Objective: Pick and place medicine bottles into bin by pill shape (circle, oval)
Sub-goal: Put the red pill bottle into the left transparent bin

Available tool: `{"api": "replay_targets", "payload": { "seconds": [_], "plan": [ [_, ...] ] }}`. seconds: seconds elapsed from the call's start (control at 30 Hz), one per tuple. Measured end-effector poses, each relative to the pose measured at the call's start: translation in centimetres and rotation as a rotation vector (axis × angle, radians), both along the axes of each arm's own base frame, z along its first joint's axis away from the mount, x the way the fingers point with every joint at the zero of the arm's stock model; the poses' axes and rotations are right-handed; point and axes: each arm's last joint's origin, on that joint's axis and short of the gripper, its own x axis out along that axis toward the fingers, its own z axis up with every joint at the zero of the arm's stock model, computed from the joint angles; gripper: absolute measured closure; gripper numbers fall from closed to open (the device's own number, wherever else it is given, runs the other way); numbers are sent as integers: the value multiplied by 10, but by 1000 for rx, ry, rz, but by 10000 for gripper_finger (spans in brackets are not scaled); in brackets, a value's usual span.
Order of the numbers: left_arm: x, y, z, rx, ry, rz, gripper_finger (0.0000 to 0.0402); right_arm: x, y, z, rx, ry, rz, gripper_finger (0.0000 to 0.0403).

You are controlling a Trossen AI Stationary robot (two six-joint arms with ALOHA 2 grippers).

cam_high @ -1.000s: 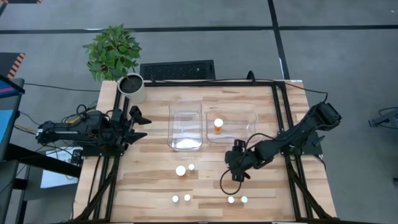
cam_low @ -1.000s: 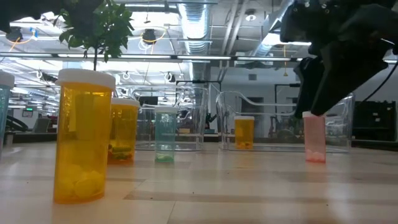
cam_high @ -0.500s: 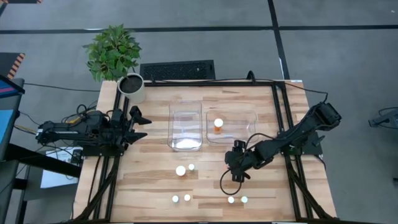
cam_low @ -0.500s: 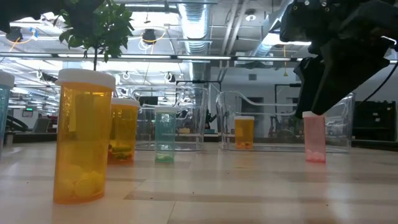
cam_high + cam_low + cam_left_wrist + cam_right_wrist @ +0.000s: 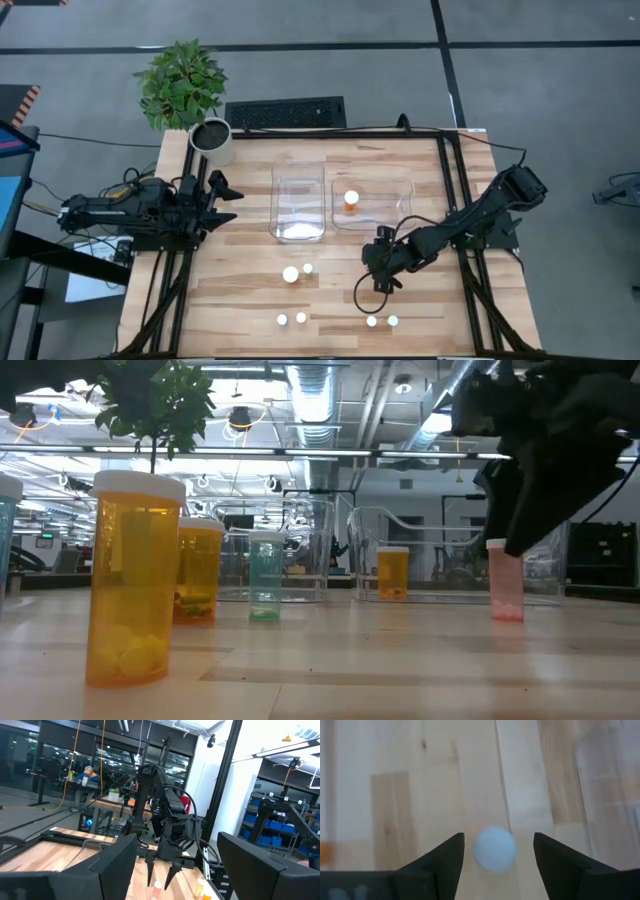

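Note:
My right gripper (image 5: 382,268) is open and points down over a pink bottle with a white cap (image 5: 505,582) that stands on the table in front of the right bin. In the right wrist view the cap (image 5: 495,848) lies between the two fingers, with gaps on both sides. The arm hides this bottle in the high view. An orange bottle (image 5: 351,200) stands in the right clear bin (image 5: 402,190). Several more bottles stand on the table: one large (image 5: 290,273), a small one beside it (image 5: 308,268), and two pairs near the front edge (image 5: 291,319) (image 5: 381,321). My left gripper (image 5: 228,200) is open and empty at the table's left edge.
The left clear bin (image 5: 276,200) stands beside the right one at mid-table. A white plant pot (image 5: 211,140) stands at the far left corner. In the low view a large yellow bottle (image 5: 133,590) stands close to the camera, with an orange (image 5: 198,572) and a teal bottle (image 5: 265,577) behind it.
My right gripper has sunk a little toward the pink bottle's cap. The bottles have stayed where they were.

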Motion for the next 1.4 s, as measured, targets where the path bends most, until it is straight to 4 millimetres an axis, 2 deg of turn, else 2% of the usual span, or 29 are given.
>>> {"api": "replay_targets", "payload": {
  "seconds": [0.43,1.13,1.4],
  "plan": [
    [0,0,0,0,-5,0,132,4,0,-8,14,24,-4,163],
    [0,0,0,1,-4,0,132,3,0,-7,13,23,-4,278],
    [0,0,0,1,-4,0,132,8,2,2,7,12,17,273]
  ]
}}
